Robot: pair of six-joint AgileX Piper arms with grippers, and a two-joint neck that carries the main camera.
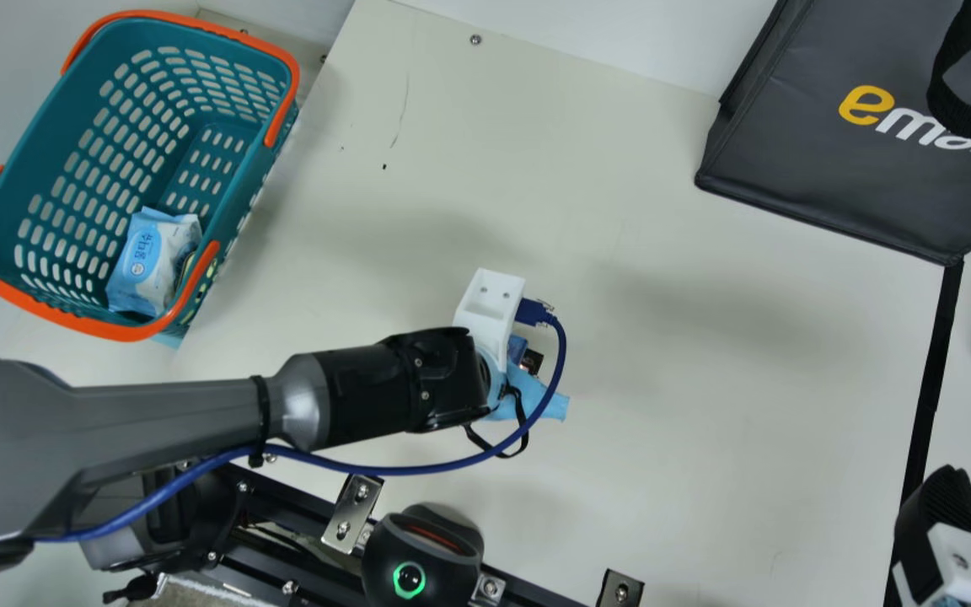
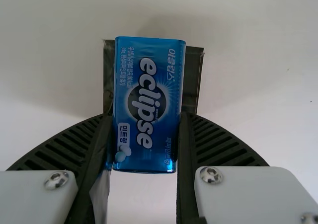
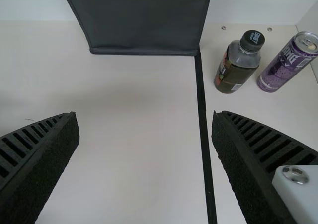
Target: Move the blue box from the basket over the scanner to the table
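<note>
So I've got the blue box [image 2: 146, 100] in my left claw [image 2: 145, 115], pinched by its narrow sides near one end. The other end pokes out past the fingertips, which I reckon is the point of gripping it there: both broad faces stay uncovered for the read. It's lined up over a dark square thing [image 2: 194, 80] that I take for the scanner, the hidden broad face turned towards it. Couldn't tell you if they touch, but I'd guess there's a gap.

Looks-wise it's a slim little oblong, shiny deep blue, rounded corners, big white lettering running lengthwise over a dark round patch, with a couple of pale mints pictured near one corner. No dents that I can see. I'd expect it to feel stiff but slippery, so too light a pinch could let it twist.

Right claw [image 3: 145, 117] is spread wide with nothing in it, off by the black bag [image 3: 144, 23], since this is a one-arm job imo. Basket [image 1: 136, 330] has a pack of wipes [image 1: 142, 261] in it. Once it's scanned, I'd set the box down gently on the bare surface [image 1: 705, 405].
</note>
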